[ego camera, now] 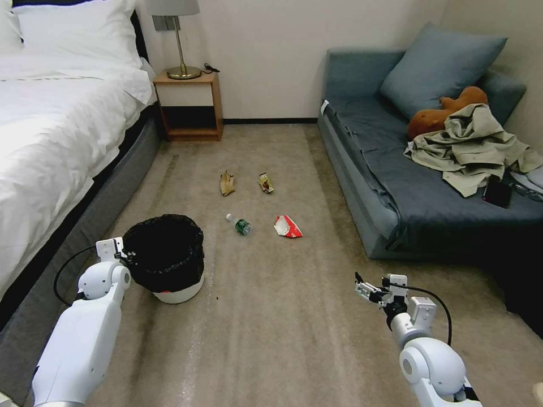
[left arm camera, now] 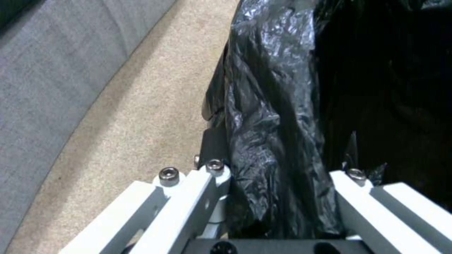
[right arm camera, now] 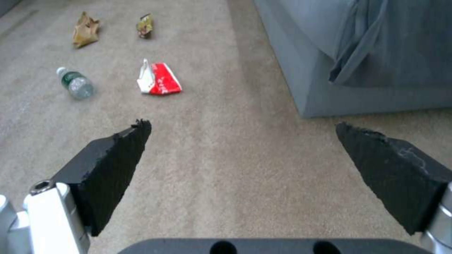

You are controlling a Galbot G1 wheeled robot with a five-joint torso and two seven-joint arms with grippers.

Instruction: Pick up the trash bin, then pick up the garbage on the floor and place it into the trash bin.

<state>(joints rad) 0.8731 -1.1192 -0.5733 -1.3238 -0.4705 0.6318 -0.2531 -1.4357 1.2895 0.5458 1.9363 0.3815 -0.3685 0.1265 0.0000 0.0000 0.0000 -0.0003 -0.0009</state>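
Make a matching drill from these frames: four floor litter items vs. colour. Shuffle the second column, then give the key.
Items:
1. paper bag
2. snack wrapper
3. bottle
4. crushed packet

Colours:
A. clear with green label
B. red and white
C. crumpled brown
D. gold-yellow

Pairs: 1-C, 2-D, 3-A, 4-B

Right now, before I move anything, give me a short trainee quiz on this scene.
1. True or false: the right hand is open and empty.
2. Fill in: the ___ hand is at the rim of the small round white bin lined with a black plastic bag.
3. Which litter lies nearest the right hand? A crumpled brown paper bag; B red-and-white crushed packet; C clear green-labelled bottle.
Key: 1 true; 2 left hand; 3 B.
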